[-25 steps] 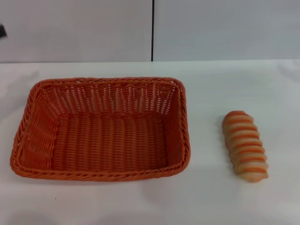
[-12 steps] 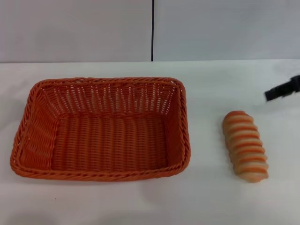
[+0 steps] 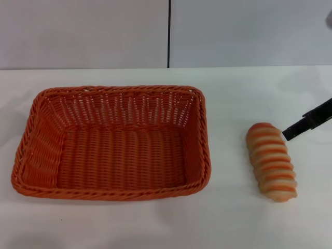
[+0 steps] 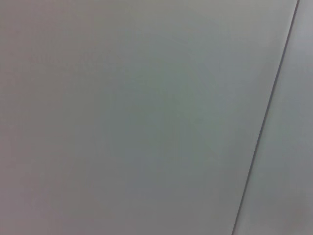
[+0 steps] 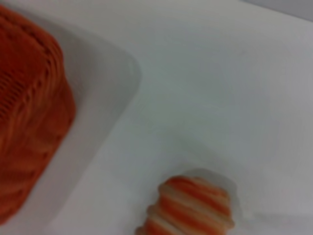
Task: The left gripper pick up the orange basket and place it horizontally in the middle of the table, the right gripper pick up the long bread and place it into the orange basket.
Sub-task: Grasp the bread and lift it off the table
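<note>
The orange basket lies empty and lengthwise across the left-centre of the white table in the head view. The long bread, striped orange and cream, rests on the table to the basket's right, clear of it. My right gripper reaches in from the right edge as a black bar, its tip just right of the bread's far end and apart from it. The right wrist view shows the basket's outer wall and one end of the bread. My left gripper is out of view.
A light grey wall with a dark vertical seam stands behind the table. The left wrist view shows only that wall and the seam. Bare tabletop lies between the basket and the bread and along the front edge.
The right gripper has come into view from the right and moved down and left toward the bread's far end. A dark bit at the left edge has gone. Basket and bread have not moved.
</note>
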You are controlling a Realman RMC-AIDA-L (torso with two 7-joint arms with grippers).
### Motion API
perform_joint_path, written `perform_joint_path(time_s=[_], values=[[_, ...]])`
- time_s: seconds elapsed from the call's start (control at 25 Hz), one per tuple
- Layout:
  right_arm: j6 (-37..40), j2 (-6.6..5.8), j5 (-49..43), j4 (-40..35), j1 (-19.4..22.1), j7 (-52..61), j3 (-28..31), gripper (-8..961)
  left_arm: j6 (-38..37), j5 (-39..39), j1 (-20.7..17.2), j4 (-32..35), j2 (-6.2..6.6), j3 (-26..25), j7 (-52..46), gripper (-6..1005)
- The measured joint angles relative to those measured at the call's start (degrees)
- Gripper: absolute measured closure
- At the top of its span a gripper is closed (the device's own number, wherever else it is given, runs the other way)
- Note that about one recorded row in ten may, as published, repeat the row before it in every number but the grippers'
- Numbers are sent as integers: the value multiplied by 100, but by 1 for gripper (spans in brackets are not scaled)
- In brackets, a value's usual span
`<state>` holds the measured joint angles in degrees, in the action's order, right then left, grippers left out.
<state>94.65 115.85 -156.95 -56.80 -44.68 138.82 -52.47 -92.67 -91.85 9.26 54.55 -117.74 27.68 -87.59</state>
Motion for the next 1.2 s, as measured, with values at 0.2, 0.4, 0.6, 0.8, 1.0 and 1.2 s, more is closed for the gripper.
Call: perform_joint_path(time_s=[0.2,0.4,0.6,0.8,1.0,1.2], values=[[-400,54,-41,3,56,-178,-338,374,-5,10,-3,-122,0,0,54,259],[-747,143,-36,20,120,-642,-347,374,-4,15,6,-152,1,0,56,259],[-877,176,295,54,189,-1000,-321,374,-12,33,45,-202,-12,0,6,260],[-882,188,589,131,243,-1271,-305,374,-22,37,86,-255,-12,12,-5,260],[-914,182,703,290,252,-1382,-268,374,-25,42,110,-305,-24,15,-59,260],[-1020,187,709,312,309,-1445,-258,423,-56,45,111,-305,-26,8,-107,261]])
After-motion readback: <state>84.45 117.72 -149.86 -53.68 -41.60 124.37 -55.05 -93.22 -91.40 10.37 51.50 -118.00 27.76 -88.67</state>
